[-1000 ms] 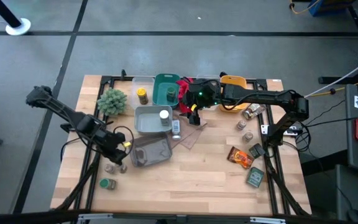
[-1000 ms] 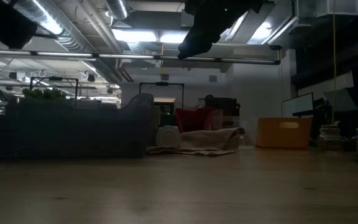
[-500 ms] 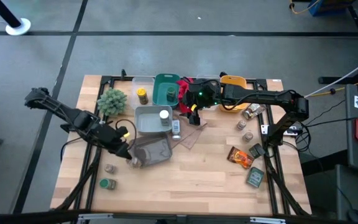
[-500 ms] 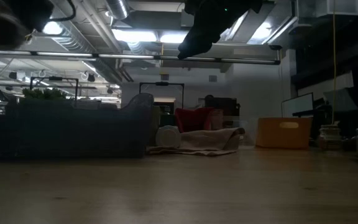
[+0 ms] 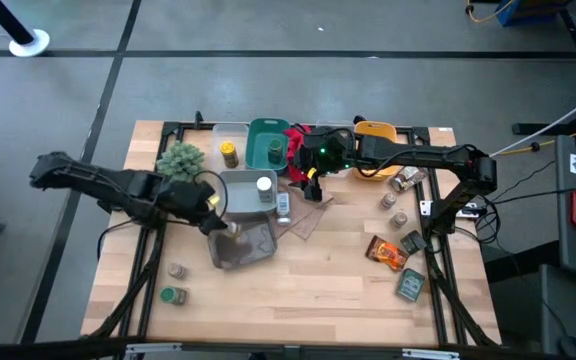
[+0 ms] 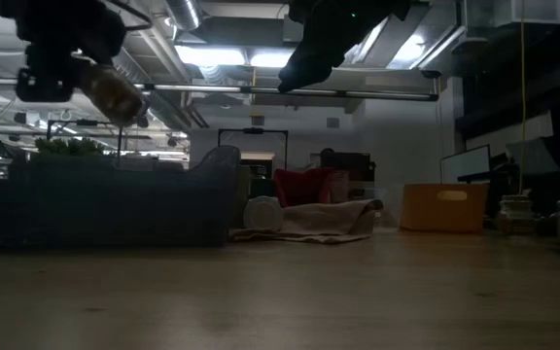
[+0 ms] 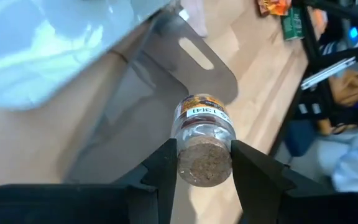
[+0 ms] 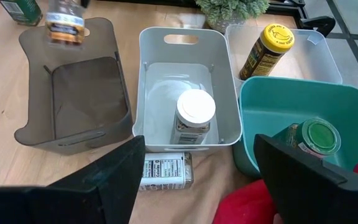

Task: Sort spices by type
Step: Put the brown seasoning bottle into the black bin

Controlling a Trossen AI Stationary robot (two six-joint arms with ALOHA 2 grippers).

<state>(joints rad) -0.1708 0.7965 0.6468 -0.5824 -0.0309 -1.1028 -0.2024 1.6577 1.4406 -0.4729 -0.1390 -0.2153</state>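
My left gripper [image 7: 204, 163] is shut on a small clear spice jar [image 7: 202, 124] with a tan cork lid. It hovers over the dark grey bin [image 5: 246, 245]; the low view shows the jar [image 6: 115, 91] high off the table. My right gripper [image 8: 197, 186] is open and waits in the air above the red cloth [image 5: 298, 150], touching nothing. A white-lidded jar [image 8: 194, 115] stands in the light grey bin, a green-lidded jar [image 8: 319, 135] in the teal bin and a yellow jar [image 8: 265, 50] in the clear bin. My left gripper pinches the jar between its two fingers [image 7: 165, 169] at the lid end [image 7: 204, 165], one finger on each side. The jar's body points away from the wrist, out past the fingertips. It is lifted clear and tilted above the dark grey bin.
A tan-lidded jar [image 5: 176, 271] and a green-lidded jar [image 5: 171, 295] stand near the table's left edge. Three jars [image 5: 400, 218], an orange packet [image 5: 387, 252] and a green packet [image 5: 411, 285] lie on the right. One jar [image 5: 283, 205] lies on the tan cloth. A plant [image 5: 180, 162] and an orange bin [image 5: 375, 135] stand at the far side.
My left gripper has risen from beside the jars at the table's left and swung toward the right and far edge, carrying the cork-lidded jar up off the table to above the dark grey bin.
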